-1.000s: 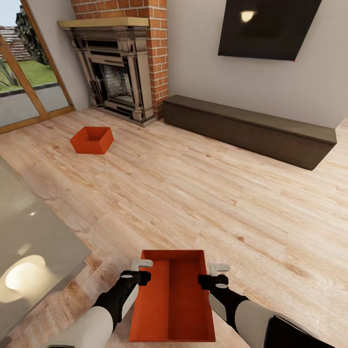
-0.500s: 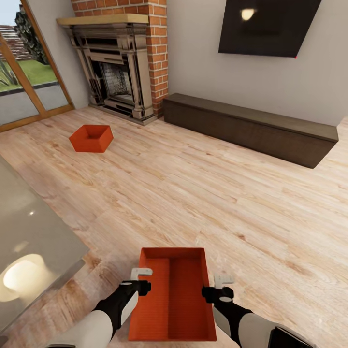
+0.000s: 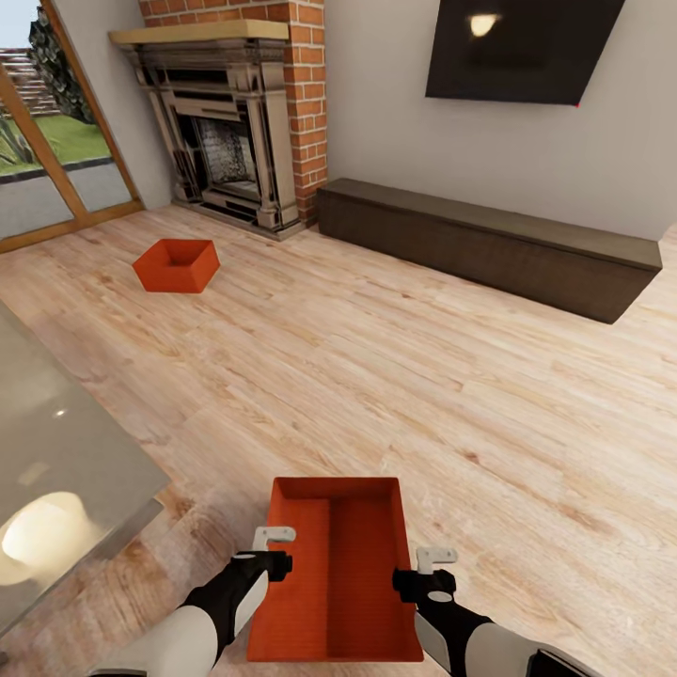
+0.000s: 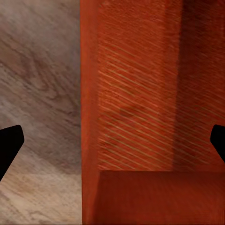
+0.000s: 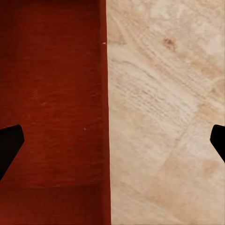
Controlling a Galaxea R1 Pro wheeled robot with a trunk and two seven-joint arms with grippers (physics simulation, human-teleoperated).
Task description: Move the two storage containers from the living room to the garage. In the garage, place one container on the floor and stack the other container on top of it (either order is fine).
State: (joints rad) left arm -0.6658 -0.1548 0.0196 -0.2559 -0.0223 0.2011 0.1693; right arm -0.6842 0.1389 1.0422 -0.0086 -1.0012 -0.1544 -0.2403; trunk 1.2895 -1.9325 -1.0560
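Observation:
One orange-red storage container [image 3: 334, 564] lies on the light wood floor just in front of me, its long sides running away from me. My left gripper [image 3: 273, 550] stands open over its left wall [image 4: 89, 117], one finger inside the bin and one outside. At the right wall [image 5: 105, 117] my right gripper [image 3: 428, 569] is open in the same way. The left gripper [image 4: 112, 143] and the right gripper [image 5: 112, 140] each have the wall between widely spread fingertips, clamping nothing. The second storage container [image 3: 176, 265] sits far off on the floor near the fireplace.
A glass table [image 3: 66, 470] juts in at the left, close to my left arm. A brick fireplace [image 3: 226, 141], a long dark low cabinet [image 3: 489, 244] and a wall TV [image 3: 522, 47] line the far wall. Wood-framed glass doors [image 3: 47, 160] stand at far left.
Both grippers have slid back along the near container's side walls toward me. The view has shifted slightly, so the whole room sits a little higher in the picture.

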